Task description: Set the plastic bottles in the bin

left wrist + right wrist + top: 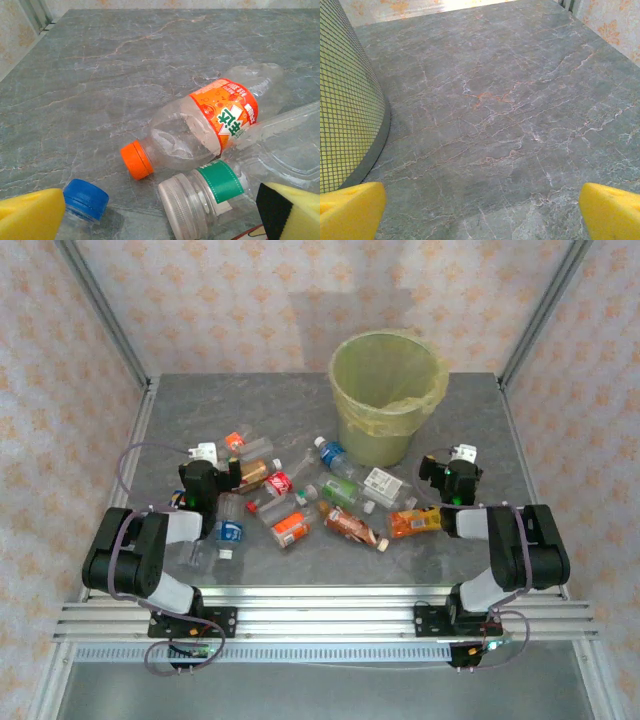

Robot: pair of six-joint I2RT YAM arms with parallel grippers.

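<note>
Bottles (300, 505) lying flat mid-frame, orange-label bottle (200, 130) diagonal, cap lower left, bin (387, 395) upright upper centre, left gripper (160, 215) low over pile, right gripper (480, 210) beside bin, both spread apart

Clear plastic bottles (290, 530) are lying scattered on their sides before me; the yellow-green bin (380, 435) is standing upright behind.

bin (345, 100): cut by left edge | blue-capped bottle (86, 198): body cut by bottom edge
</note>
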